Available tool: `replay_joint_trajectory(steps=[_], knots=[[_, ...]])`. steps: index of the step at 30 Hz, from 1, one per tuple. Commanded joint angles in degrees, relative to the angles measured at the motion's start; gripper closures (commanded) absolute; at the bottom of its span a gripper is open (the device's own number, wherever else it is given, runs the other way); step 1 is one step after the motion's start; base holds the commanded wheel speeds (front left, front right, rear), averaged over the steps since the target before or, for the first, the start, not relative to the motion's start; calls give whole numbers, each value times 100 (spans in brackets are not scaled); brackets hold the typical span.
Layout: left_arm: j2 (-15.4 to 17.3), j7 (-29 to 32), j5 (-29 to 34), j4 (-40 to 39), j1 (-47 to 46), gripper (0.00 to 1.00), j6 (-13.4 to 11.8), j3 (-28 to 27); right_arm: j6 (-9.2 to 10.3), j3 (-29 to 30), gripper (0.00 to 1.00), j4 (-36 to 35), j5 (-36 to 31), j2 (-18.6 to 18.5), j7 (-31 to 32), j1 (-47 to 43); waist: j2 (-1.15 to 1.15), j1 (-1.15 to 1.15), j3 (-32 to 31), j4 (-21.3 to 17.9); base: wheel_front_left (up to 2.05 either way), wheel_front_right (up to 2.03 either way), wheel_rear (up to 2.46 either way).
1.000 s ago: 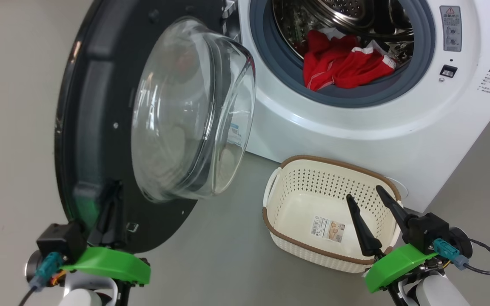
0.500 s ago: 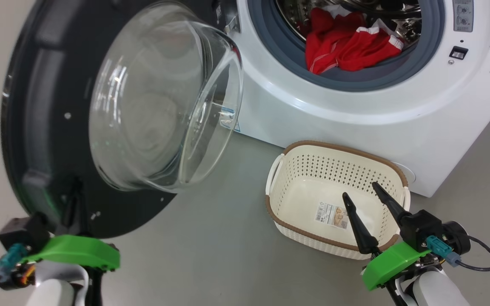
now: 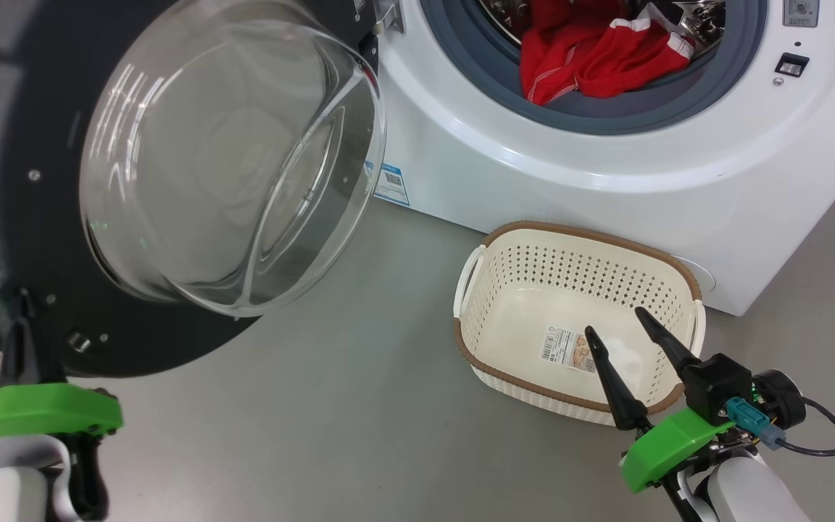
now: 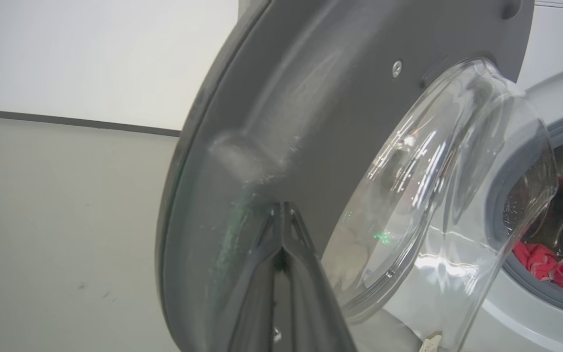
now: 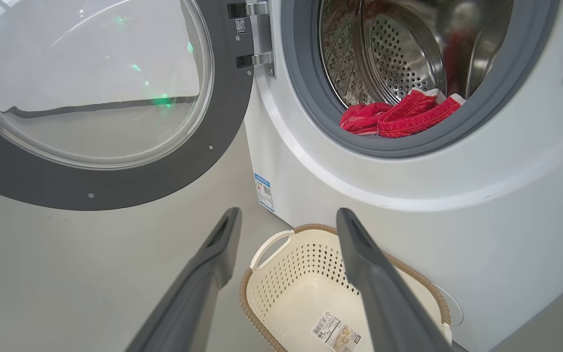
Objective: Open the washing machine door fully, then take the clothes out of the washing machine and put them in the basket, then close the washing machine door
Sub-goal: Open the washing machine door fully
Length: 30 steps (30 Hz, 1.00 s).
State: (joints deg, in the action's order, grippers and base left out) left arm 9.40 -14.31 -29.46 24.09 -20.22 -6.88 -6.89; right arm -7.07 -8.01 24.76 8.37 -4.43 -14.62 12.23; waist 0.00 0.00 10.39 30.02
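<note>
My left gripper [image 3: 21, 308] is at the lower left, its two dark fingers pressed together with nothing between them. They point straight up from the green wrist cover [image 3: 37, 409], with my pale forearm below at the picture's bottom edge. In the left wrist view, the joined tips of that gripper [image 4: 283, 215] lie at the dark inner face of the washing machine door [image 4: 311, 98]; I cannot tell whether they touch it.

The door [image 3: 222, 159] hangs swung out to the left, its clear glass bowl bulging toward me. To its right is the washing machine [image 3: 606, 167], with a small blue label [image 3: 391, 183] low on its front. The clothes [image 3: 591, 51], red with white trim, lie heaped at the front of the drum, over the grey ring.

On the floor, just beside the washer's front, sits the basket [image 3: 577, 232], with a paper label [image 3: 568, 348] on its bottom. My right gripper [image 3: 615, 322] is at the lower right, its fingers spread wide and holding nothing. The arm rises from the corner and tilts up and left over the basket's near rim.
</note>
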Motion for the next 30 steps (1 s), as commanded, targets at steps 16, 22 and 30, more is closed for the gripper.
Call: replay_joint_trajectory(steps=[16, 22, 30], knots=[[259, -68, 612, 724, -669, 100, 575, -866, -42, -142, 0, -104, -4, -231, -38, 184, 0, 0, 158, -29, 0, 0, 0], [257, -68, 810, 991, -826, 100, 672, -1169, -42, -201, 0, -74, 34, -232, -38, 233, 0, 0, 156, -139, 0, 0, 0], [289, -69, 1116, 1183, -794, 100, 770, -1492, -42, -152, 0, -45, 125, -147, -38, 161, 0, 0, -79, -304, 0, 0, 0]])
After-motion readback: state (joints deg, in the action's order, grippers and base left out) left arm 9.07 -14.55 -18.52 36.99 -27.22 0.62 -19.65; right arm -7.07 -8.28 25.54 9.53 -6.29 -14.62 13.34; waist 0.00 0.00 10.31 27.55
